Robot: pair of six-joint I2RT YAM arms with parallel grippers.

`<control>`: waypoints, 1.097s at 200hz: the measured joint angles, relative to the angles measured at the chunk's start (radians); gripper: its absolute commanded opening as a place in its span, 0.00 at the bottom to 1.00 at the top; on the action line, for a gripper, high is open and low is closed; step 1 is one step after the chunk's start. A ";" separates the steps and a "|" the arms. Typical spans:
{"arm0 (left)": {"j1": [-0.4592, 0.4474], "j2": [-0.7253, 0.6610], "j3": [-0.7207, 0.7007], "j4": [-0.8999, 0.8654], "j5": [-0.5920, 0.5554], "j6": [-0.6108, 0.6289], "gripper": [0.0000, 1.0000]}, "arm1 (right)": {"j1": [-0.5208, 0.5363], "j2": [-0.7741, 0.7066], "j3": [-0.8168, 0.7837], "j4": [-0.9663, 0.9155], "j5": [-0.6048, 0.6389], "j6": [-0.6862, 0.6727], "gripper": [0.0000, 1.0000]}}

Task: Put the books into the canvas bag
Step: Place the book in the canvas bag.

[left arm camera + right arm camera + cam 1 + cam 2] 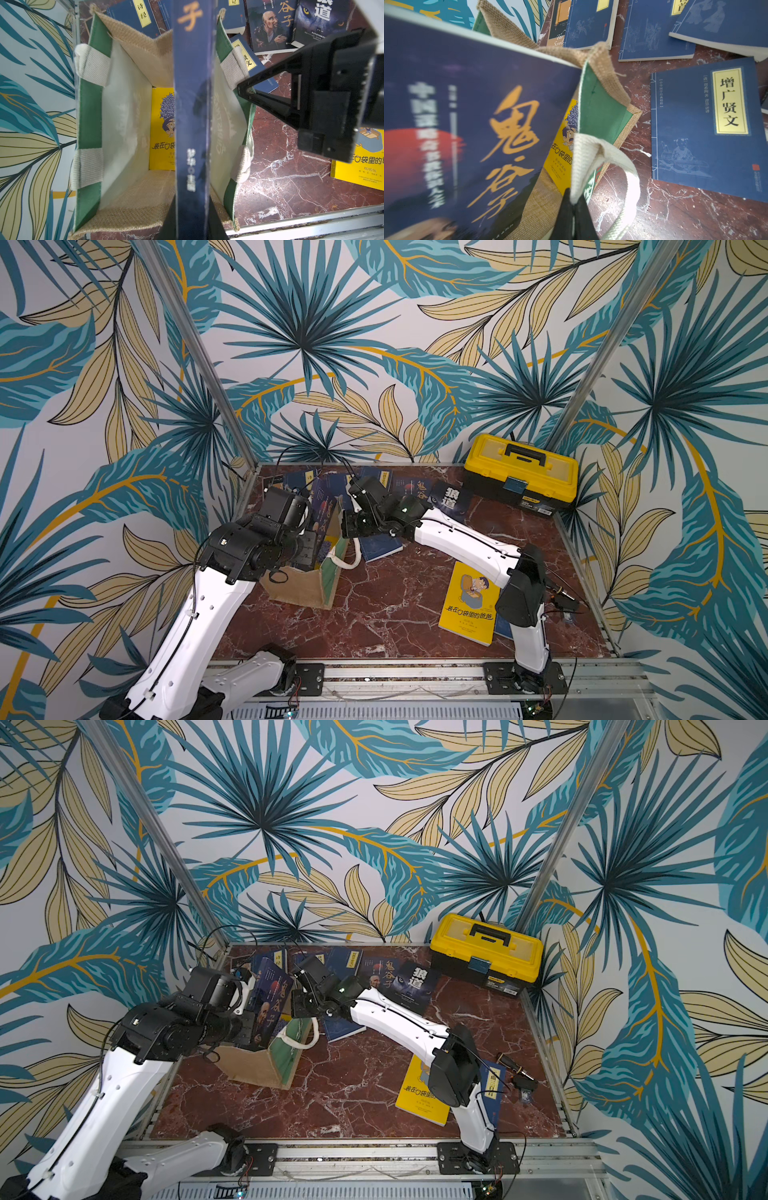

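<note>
Jute canvas bag (145, 47), green-sided, right claw (572, 204) pinching handle (591, 149), left claw (192, 209) pinching book (193, 104)

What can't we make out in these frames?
- Bag floor: in the left wrist view the dark book, held upright, covers the middle of the canvas bag; only part of one yellow book shows.
- Cover of the dark book: blurred and cut by the frame edge, right wrist view.
- Most of the navy book beside the right arm: covered by it in both top views.
- What the small dark items past that arm are: too small in both top views.
</note>
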 measured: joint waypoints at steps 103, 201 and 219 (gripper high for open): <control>0.087 0.135 -0.037 0.004 0.158 0.029 0.00 | 0.002 0.002 0.002 0.001 -0.005 0.000 0.00; 0.369 0.209 -0.278 0.177 0.549 0.112 0.00 | 0.002 0.002 -0.006 0.032 -0.006 0.000 0.00; 0.394 0.236 -0.294 0.193 0.564 0.114 0.00 | 0.002 0.002 -0.007 0.032 -0.006 0.000 0.00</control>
